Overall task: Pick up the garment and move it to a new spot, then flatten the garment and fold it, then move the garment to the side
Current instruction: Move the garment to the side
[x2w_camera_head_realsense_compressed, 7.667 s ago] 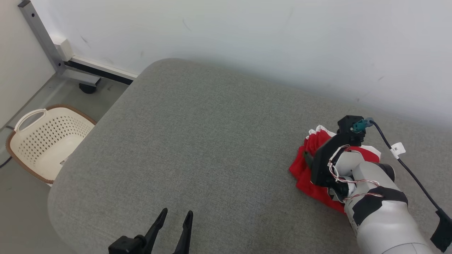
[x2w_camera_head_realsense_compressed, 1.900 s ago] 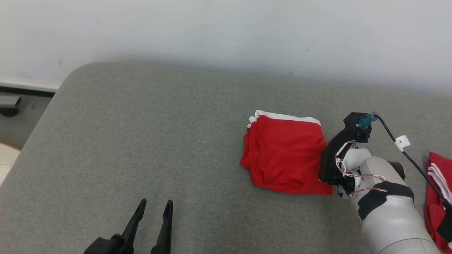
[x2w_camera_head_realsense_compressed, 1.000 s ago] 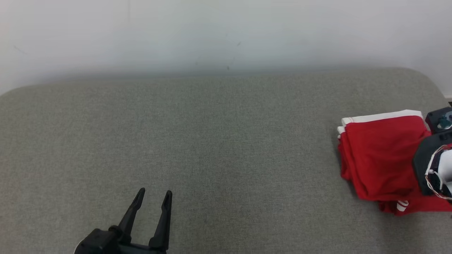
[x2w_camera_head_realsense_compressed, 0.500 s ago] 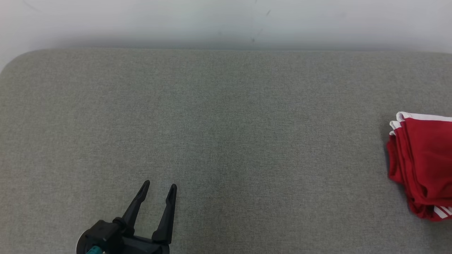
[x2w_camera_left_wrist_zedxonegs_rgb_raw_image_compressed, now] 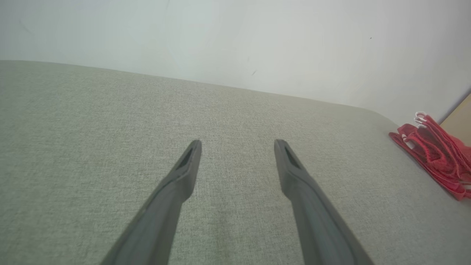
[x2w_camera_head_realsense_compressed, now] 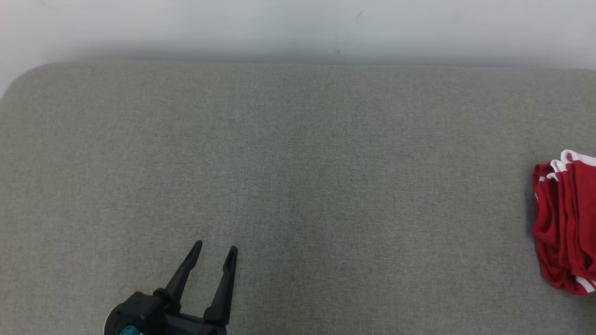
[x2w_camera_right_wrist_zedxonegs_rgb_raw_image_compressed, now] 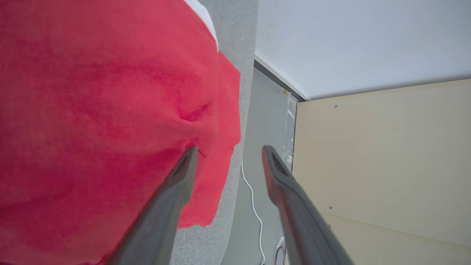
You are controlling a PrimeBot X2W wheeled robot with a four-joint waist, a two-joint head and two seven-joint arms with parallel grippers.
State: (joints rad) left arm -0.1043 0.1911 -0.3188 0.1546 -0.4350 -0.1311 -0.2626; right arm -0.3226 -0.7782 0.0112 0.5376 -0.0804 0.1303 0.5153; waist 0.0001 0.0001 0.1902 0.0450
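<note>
I'm seeing the folded red garment (x2w_camera_head_realsense_compressed: 565,218) lying at the grey cushion's (x2w_camera_head_realsense_compressed: 298,163) right end. My right gripper (x2w_camera_right_wrist_zedxonegs_rgb_raw_image_compressed: 230,149) is hanging spread wide over its edge, gripping nothing. My left gripper (x2w_camera_head_realsense_compressed: 216,246) is idling agape, empty.

I inspected all three views and could read no text, label, brand, number or sign. On the garment (x2w_camera_head_realsense_compressed: 568,223) I made out no legible marking.
</note>
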